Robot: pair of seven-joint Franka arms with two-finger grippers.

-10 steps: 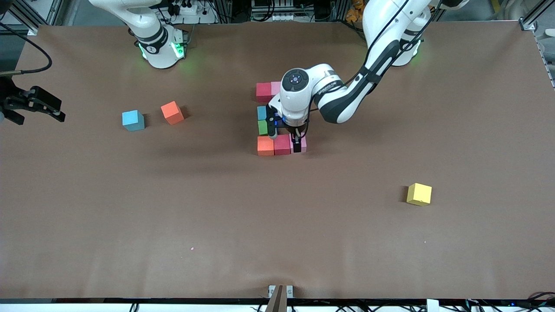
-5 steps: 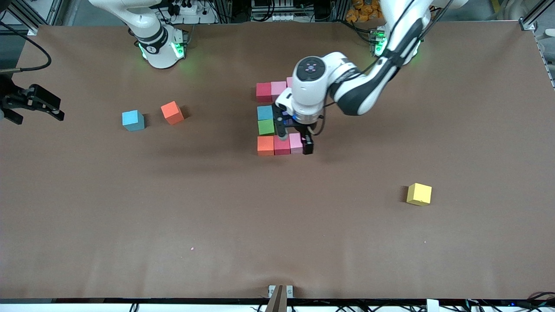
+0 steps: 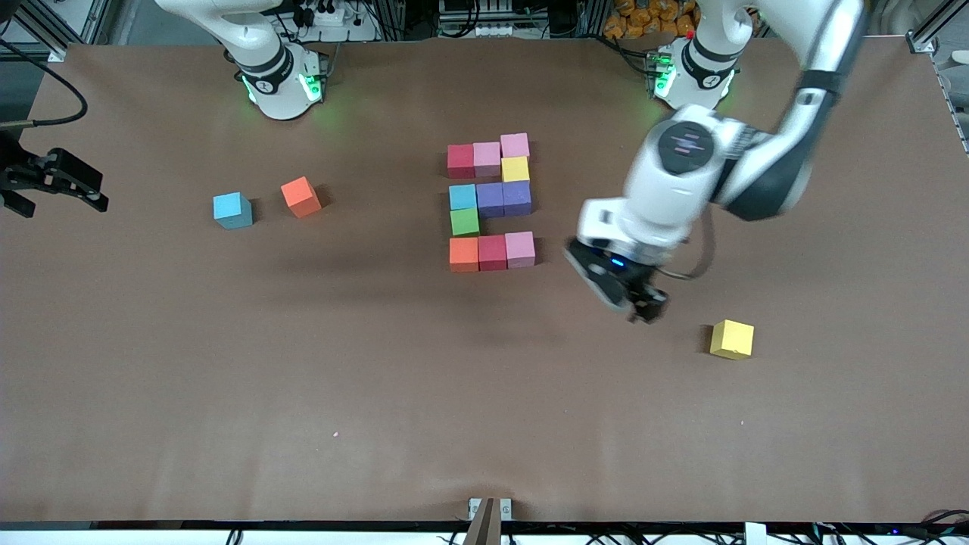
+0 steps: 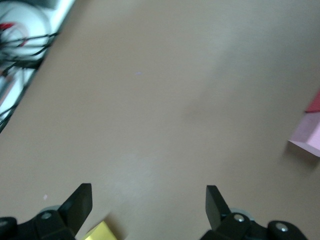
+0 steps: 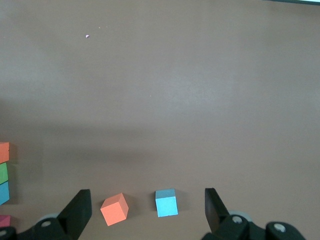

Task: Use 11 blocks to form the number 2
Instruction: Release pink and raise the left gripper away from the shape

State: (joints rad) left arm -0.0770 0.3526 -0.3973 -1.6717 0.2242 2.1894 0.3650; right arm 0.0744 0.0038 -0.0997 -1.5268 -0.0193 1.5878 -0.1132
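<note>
Front view shows the left hand (image 3: 642, 303) open and empty above the counter (image 3: 378, 378), between the number 2 (image 3: 490, 203) and a loose yellow block (image 3: 732, 338). The right hand (image 3: 57, 185) waits open at the right arm's end, well apart from the blocks.

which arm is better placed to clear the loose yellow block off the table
Left. The left gripper hangs open high over the table, still short of the loose yellow block, which shows by its fingers in its wrist view. The right gripper waits open at the right arm's end, with nothing in it.
</note>
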